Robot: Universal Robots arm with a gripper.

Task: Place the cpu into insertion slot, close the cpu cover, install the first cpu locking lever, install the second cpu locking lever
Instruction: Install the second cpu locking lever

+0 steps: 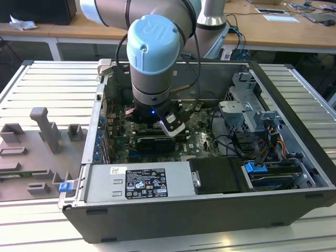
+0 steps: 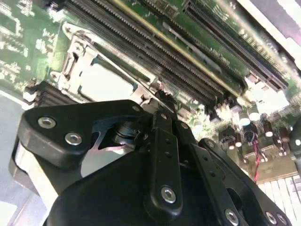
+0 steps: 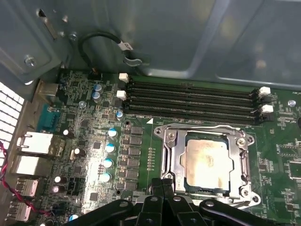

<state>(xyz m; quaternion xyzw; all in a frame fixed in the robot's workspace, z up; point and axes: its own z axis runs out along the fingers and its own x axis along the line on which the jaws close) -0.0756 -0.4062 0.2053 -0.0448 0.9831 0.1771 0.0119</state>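
Gripper (image 3: 162, 190), black and linkage-armed, hangs low in the open grey computer case (image 1: 210, 210), its fingers drawn together on nothing, tips at the near edge of the thin silver metal cpu cover (image 3: 171, 155), apparently to work it. Beyond, the pale silver-beige square cpu (image 3: 207, 162) lies in the silver-framed insertion slot (image 3: 244, 188), showing through the lowered cover's window. Farther off run long black memory slots (image 3: 193, 96).

**One wide view, two close ones**

The exterior view looks down from above and a little off at the open computer case (image 1: 210, 157) on the desk (image 1: 31, 84). Both wrist views sit close over the motherboard (image 3: 84, 141), sharing the cpu (image 3: 207, 162) and the memory slots (image 3: 188, 96).
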